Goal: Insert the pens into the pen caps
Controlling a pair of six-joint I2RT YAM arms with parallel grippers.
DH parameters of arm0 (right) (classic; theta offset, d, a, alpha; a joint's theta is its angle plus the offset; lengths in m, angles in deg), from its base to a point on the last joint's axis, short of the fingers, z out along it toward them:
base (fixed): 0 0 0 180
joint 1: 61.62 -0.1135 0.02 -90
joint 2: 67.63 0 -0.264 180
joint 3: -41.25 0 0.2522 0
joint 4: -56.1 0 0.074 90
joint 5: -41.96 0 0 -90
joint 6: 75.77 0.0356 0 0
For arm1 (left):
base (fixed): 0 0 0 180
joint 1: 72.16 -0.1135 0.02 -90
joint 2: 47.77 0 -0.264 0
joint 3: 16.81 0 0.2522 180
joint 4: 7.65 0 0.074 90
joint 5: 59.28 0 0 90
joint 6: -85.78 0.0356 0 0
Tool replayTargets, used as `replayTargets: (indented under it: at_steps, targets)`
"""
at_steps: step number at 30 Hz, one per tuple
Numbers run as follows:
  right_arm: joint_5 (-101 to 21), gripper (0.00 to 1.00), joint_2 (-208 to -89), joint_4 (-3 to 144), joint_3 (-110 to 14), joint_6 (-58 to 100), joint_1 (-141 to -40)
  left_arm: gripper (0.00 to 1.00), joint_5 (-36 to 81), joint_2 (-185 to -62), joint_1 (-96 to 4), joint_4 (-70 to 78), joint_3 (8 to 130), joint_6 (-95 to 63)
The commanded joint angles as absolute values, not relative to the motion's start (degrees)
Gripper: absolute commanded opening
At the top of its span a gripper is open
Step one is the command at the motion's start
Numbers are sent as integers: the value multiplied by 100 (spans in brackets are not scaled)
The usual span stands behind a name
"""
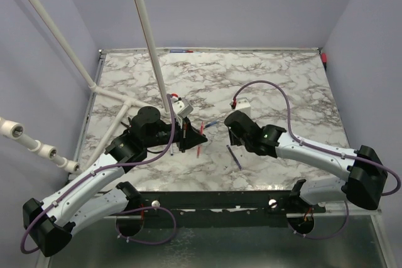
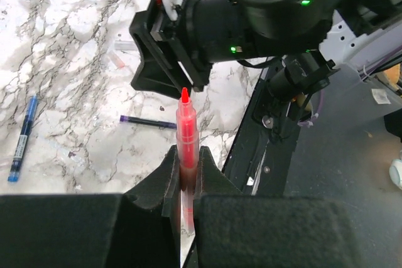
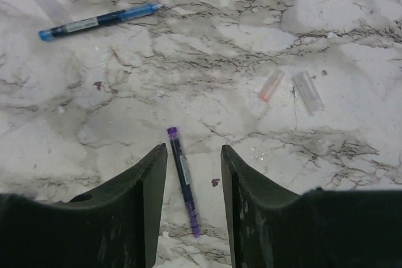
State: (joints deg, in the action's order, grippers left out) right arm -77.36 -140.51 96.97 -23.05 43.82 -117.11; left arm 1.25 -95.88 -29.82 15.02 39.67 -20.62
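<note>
My left gripper (image 2: pixel 186 155) is shut on the red pen (image 2: pixel 186 123), which lies about level between the jaws; in the top view the gripper (image 1: pixel 192 137) holds the red pen (image 1: pixel 200 149) at the table's middle. My right gripper (image 3: pixel 193 152) is open and empty, hovering over the dark purple-ended pen (image 3: pixel 184 181), which lies flat between its fingers in that view and also shows in the top view (image 1: pixel 233 156). The blue pen (image 3: pixel 97 21) lies flat farther off. A red-tinted cap (image 3: pixel 271 85) and a clear cap (image 3: pixel 308 92) lie side by side on the marble.
White pipes (image 1: pixel 148 36) rise from the table's left half, joined at a fitting near my left arm. The right gripper's black body (image 2: pixel 169 48) sits close in front of the red pen's tip. A black rail (image 1: pixel 220 202) runs along the near edge of the table.
</note>
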Motion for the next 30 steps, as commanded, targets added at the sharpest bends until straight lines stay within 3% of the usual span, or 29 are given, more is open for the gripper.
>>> replayTargets:
  at_steps: [1, 17, 30]
  targets:
    - [-7777, 44, -14375, 9827, -2437, 4574, -11358, 0, 231, -9569, -2983, 1604, 3950, -1942]
    - [-7955, 45, -14995, 9416, -2417, 5400, -10366, 0, 180, -9634, -2981, 1605, 3958, -1937]
    - [-8113, 40, -15563, 9215, -2543, 6044, -10035, 0, 251, -9558, -2988, 1625, 3935, -1921]
